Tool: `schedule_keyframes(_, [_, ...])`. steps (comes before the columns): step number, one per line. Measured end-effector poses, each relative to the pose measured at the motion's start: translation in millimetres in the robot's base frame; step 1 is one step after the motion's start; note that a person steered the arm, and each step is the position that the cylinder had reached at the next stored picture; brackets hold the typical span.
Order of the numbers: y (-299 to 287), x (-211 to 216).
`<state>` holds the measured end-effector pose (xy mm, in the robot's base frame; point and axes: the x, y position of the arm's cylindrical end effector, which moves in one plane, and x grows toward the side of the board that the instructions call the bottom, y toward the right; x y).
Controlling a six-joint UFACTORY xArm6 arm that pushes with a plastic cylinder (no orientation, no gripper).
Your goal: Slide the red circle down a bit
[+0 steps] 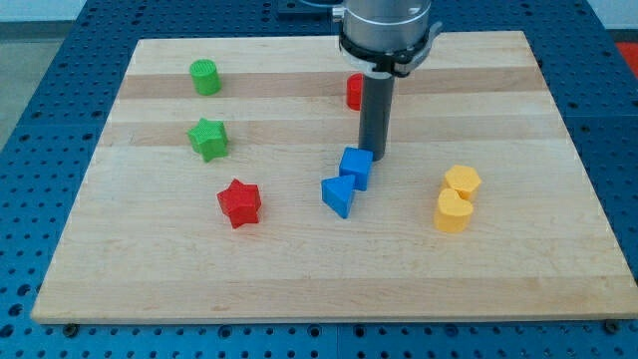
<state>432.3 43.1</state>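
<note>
Nearest the camera the red star (239,203) and the yellow heart (453,211) are sitting on the worktop (299,279), the heart touching a yellow block (462,181) just beyond it. Near the middle a blue triangle (338,195) is lying against a blue cube (356,168). My tip (377,157) is resting just right of that cube, seemingly touching it; there is no gripper here, only the bare rod, holding nothing. The red circle (354,92) is sitting farther back, half hidden behind the rod's left edge. At far left are standing a green cylinder (205,77) and, nearer, a green star (208,139). The circle is looking like a small, light, rigid plastic piece that should be sliding easily on the smooth wood; I judge the tip should be pressing squarely on its far side, centred, since a round wall is glancing off under an off-centre push.
</note>
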Motion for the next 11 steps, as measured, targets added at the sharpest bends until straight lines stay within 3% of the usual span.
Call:
schedule_keyframes(2, [-8, 14])
schedule_keyframes(6, [12, -89])
schedule_keyframes(8, [35, -90])
schedule_keyframes(9, [52, -130])
schedule_keyframes(10, [26, -177])
schedule_keyframes(11, [18, -164])
